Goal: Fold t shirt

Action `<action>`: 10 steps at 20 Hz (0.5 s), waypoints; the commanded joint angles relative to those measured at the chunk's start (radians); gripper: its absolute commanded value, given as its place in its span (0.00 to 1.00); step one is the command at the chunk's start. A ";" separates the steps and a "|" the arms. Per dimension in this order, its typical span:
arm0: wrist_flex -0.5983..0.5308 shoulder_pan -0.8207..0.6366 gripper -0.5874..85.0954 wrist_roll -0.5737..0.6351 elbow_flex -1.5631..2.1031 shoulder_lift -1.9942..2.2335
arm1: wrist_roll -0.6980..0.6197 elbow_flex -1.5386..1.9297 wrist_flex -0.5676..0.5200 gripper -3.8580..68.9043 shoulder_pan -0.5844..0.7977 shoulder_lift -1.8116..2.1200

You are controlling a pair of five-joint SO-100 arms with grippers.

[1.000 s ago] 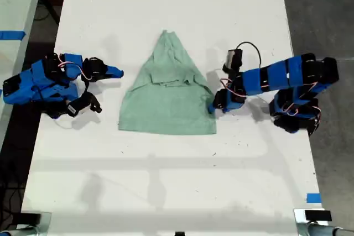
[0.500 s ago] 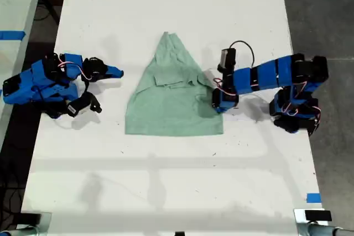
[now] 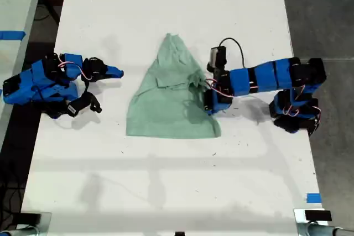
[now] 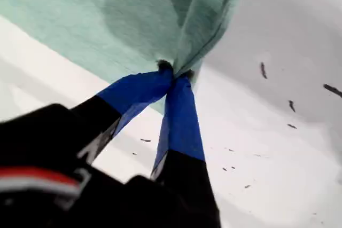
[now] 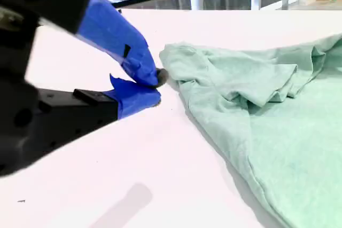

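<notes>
Pinching the t shirt (image 4: 133,20) edge, my first tool (image 4: 173,74) could lose that thin grip mid-fold; my second tool (image 5: 152,86), nearly closed, holds nothing.

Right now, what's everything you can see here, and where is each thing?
T-shirt: one, pale mint green, lying mid-table, its edge at the exterior view's right pinched and lifted.
Table: one, white, long, under everything.
Blue tape: two small pieces, one on the table's edge at the exterior view's lower right, one on the neighbouring table at the upper left.
My first tool: one, blue-tipped, shut on the t-shirt's edge.
My second tool: one, blue-tipped, shut, resting on the table beside the t-shirt, at the exterior view's left.
</notes>
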 commanded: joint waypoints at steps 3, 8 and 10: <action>0.000 -0.005 0.01 -0.015 0.002 0.009 | -0.107 -0.163 -0.167 0.05 -0.034 0.006; 0.000 -0.005 0.01 -0.015 0.002 0.009 | -0.183 -0.273 -0.307 0.05 0.002 -0.149; 0.000 -0.005 0.01 -0.015 0.002 0.009 | -0.204 -0.377 -0.313 0.05 0.012 -0.256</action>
